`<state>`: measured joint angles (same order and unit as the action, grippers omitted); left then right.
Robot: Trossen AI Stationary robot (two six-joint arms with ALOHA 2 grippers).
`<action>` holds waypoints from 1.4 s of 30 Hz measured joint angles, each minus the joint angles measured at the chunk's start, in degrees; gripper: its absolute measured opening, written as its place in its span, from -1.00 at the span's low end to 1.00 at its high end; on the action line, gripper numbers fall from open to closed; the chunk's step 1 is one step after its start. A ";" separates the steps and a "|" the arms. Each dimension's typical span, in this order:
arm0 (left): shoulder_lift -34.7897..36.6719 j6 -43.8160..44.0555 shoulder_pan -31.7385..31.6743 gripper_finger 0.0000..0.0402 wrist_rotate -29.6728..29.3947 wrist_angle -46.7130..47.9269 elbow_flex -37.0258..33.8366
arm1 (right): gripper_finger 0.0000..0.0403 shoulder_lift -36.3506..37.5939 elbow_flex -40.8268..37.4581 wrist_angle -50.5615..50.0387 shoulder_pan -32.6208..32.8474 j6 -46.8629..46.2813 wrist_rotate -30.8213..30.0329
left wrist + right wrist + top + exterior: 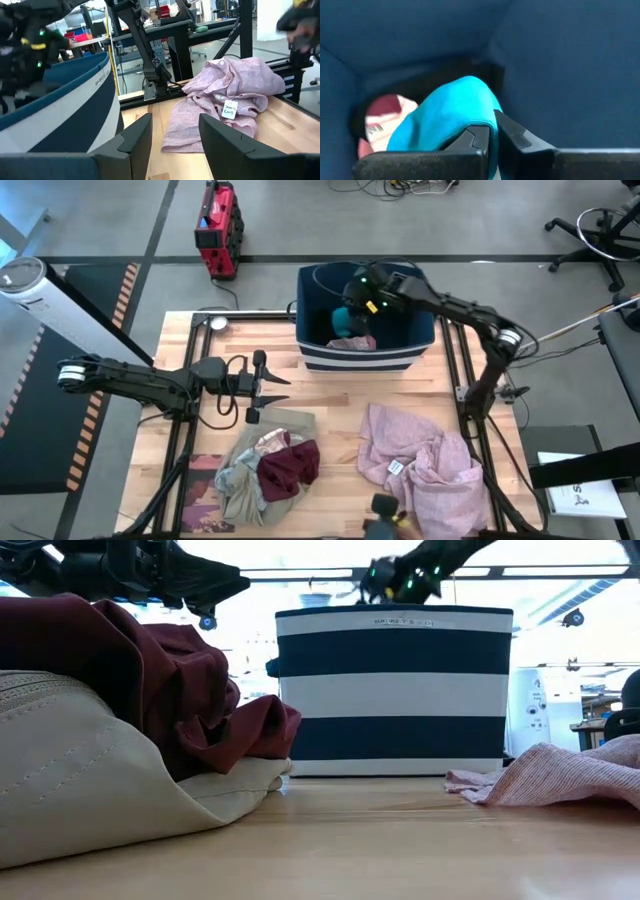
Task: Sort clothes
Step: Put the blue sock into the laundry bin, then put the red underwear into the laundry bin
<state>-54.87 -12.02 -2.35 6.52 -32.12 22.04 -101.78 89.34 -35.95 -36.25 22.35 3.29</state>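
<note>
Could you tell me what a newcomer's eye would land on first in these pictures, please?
Probably the navy-and-white striped bin at the table's far edge, with the right gripper inside it, shut on a small teal garment. Next come the large lilac-pink garment spread on the right of the table and the maroon garment piled on the khaki-beige garment, below the empty, open left gripper.

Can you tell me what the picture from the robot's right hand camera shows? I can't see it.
The right gripper is shut on a small teal garment, holding it inside a dark blue bin. Farther down in the bin lies a pink garment with a white label.
</note>
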 joint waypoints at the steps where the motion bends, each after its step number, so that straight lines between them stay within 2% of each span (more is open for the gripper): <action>1: 0.00 0.93 0.00 -0.25 -0.02 0.00 0.00 | -1.00 -1.10 0.00 -0.03 -0.36 -0.02 0.00; 13: 0.00 2.45 0.00 -0.25 -0.02 0.17 0.00 | -1.00 -9.50 0.00 -0.26 -2.11 -5.04 -0.23; 18: 0.07 2.35 0.02 -0.22 0.00 0.24 0.00 | -0.83 -8.26 0.00 -0.69 -1.55 -4.41 -0.36; 22: 0.94 4.43 0.07 -0.12 0.58 0.27 0.00 | -0.54 -3.72 0.00 -0.74 -1.34 -4.37 -0.28; 27: 3.14 7.36 0.41 0.04 7.03 1.75 0.00 | -0.16 4.72 0.00 -1.29 -0.52 -3.26 -1.86; 31: 4.99 6.82 1.90 0.13 8.00 3.73 0.00 | 0.05 12.22 0.02 -1.29 1.38 -1.78 -1.77; 35: 5.49 6.25 3.62 0.16 7.94 11.08 2.39 | 0.17 19.54 -0.72 -1.27 4.16 -1.38 -0.42; 42: 2.67 2.08 9.24 0.10 3.89 30.59 11.76 | 0.15 29.81 -7.20 2.38 8.52 -2.42 12.07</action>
<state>-52.20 -9.95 6.89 10.42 -1.53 33.81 -71.96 82.14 -33.56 -27.72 19.93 15.36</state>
